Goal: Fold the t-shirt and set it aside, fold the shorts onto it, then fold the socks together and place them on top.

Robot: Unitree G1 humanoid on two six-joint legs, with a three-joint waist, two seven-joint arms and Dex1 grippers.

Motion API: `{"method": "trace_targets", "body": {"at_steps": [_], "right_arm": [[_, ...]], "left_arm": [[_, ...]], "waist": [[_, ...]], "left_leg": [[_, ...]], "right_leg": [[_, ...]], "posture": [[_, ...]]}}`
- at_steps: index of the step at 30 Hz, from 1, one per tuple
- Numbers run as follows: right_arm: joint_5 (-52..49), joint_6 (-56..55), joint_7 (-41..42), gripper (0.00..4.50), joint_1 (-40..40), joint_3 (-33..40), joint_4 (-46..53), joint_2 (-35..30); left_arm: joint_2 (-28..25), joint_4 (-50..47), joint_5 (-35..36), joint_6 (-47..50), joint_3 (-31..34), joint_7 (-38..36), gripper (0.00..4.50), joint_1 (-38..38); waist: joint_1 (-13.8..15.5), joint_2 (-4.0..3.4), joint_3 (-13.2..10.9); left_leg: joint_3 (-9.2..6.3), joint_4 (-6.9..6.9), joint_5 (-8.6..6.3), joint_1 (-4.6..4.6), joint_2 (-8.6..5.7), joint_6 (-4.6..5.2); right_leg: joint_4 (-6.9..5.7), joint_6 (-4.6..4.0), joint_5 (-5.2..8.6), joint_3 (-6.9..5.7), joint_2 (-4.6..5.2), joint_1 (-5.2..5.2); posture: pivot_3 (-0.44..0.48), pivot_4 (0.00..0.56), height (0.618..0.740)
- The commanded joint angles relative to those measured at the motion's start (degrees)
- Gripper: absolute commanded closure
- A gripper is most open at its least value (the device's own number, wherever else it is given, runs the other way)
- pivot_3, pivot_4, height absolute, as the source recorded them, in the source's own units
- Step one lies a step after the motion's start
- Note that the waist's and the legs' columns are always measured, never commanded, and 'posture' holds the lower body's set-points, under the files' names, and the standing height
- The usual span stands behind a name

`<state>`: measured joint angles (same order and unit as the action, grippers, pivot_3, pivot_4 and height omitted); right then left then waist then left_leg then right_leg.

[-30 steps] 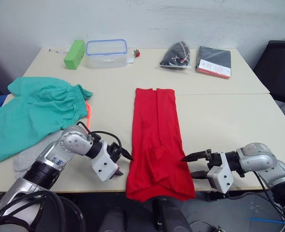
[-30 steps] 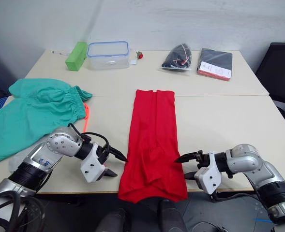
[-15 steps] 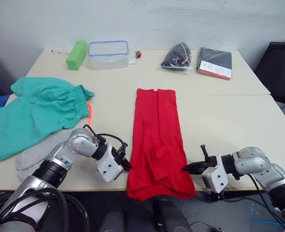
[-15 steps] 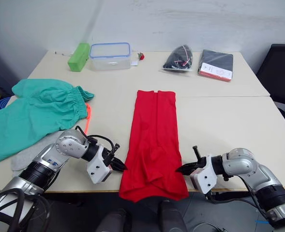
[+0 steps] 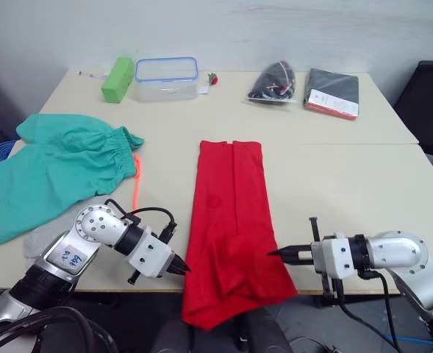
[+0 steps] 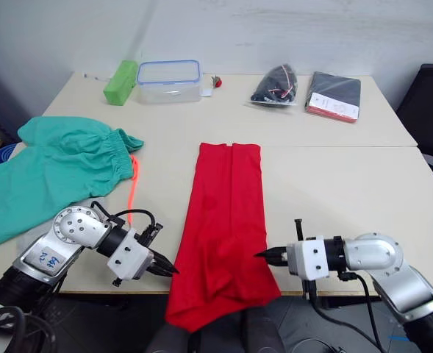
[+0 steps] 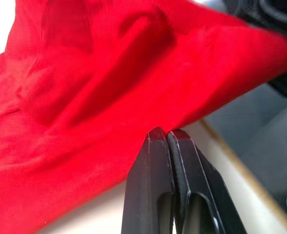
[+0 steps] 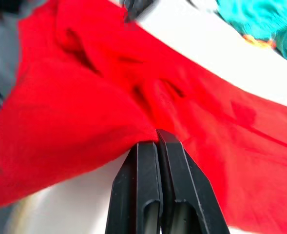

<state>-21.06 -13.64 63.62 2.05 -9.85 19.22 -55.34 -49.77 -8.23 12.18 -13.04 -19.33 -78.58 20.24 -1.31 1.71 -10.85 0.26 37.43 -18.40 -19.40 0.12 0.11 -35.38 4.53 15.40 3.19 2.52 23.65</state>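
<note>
Now both grippers had closed in on the near end of the t-shirt, one from each side. A second before they stood off from the cloth with jaws parted; half a second before they had reached its edges. The left gripper lay at the shirt's left edge and the right gripper at its right edge, low over the desk. Wrist views showed each pair of jaws pressed shut, tips meeting right at the red hem. Whether any cloth was actually caught between them could not be told. Judged: the pinch for the next fold was just being made, the near end to be carried up toward the collar. Shirt fold only part done; shorts and socks not yet touched.

T-shirt: bright red, already folded into a long narrow strip running away from the robot down the middle of the desk. A lengthwise crease ran along the middle. The near end was rumpled, bunched between the grippers, and hung over the desk's front edge.

Shorts: teal, spread loose at the left side of the desk, well apart from the shirt, orange drawstring trailing beside them.

Socks: light grey, partly under the shorts' near edge, beside the left arm.
</note>
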Motion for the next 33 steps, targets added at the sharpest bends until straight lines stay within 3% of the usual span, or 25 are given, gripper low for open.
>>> {"method": "trace_targets", "body": {"at_steps": [1, 7, 16, 19, 24, 28, 33], "right_arm": [[-2.89, 3.83, -0.02, 4.5, -1.8, 3.12, 4.83, -0.63], [-9.62, 15.26, -2.24, 4.5, 0.43, 7.0, 7.35, 0.92], [-14.5, 30.15, -6.68, 4.5, 15.47, 10.35, -3.12, 7.01], [-12.0, 34.37, -12.54, 4.5, 27.73, 9.51, -14.15, 13.47], [-4.49, 34.96, -17.45, 4.5, 41.9, 7.21, -33.53, 21.66], [0.87, 35.2, -19.7, 4.5, 50.78, 6.18, -49.81, 27.01], [5.64, 38.1, -22.04, 4.5, 58.68, 6.15, -68.09, 31.21]], "left_arm": [[-0.52, -2.17, 1.14, 0.7, 1.98, -0.19, 4.48, -1.11], [1.74, -2.82, 6.09, 9.92, 6.03, 3.55, 4.48, -1.87], [10.18, 1.53, 18.48, 36.05, 15.99, 16.36, 4.48, 8.51], [15.89, 10.61, 18.12, 40.49, 19.35, 24.68, 4.48, 16.72], [23.54, 28.01, 12.48, 39.25, 21.1, 35.52, 4.48, 28.42], [27.23, 39.7, 7.26, 36.62, 19.41, 38.85, 4.48, 34.01], [31.21, 52.2, 2.09, 34.65, 17.73, 41.09, 4.48, 38.55]], "waist": [[-0.07, 0.0, 0.0], [-0.34, 0.07, -0.05], [-0.23, 0.17, -0.14], [-0.51, 0.09, -0.2], [-0.26, 0.08, -0.2], [-0.27, 0.05, -0.17], [-0.3, 0.04, -0.17]], "left_leg": [[0.02, 0.0, 0.0, -0.01, -0.01, 0.0], [0.07, 0.01, -0.01, -0.07, -0.06, -0.01], [-0.03, 0.07, -0.01, -0.19, -0.07, -0.01], [-0.05, 0.19, -0.01, -0.32, -0.11, -0.01], [-0.07, 0.45, 0.02, -1.02, -0.21, -0.05], [0.12, 0.71, 0.3, -2.13, -0.31, -0.51], [0.31, 0.64, 0.38, -2.56, -0.34, -0.6]], "right_leg": [[0.03, 0.02, 0.0, 0.0, 0.0, 0.0], [0.17, 0.06, -0.02, 0.05, 0.01, 0.0], [0.21, 0.39, -0.2, -0.05, -0.04, 0.04], [0.26, 0.58, -0.32, -0.08, -0.02, 0.11], [0.14, 0.73, -0.48, -0.14, 0.0, 0.77], [-0.35, 0.86, -0.56, -0.31, 0.05, 1.93], [-0.21, 0.88, -0.57, -0.33, 0.12, 2.37]], "posture": [[0.0, 0.15, 0.74], [0.0, 0.15, 0.74], [0.0, 0.15, 0.74], [0.0, 0.15, 0.74], [0.0, 0.15, 0.74], [0.0, 0.15, 0.74], [0.0, 0.15, 0.74]]}}
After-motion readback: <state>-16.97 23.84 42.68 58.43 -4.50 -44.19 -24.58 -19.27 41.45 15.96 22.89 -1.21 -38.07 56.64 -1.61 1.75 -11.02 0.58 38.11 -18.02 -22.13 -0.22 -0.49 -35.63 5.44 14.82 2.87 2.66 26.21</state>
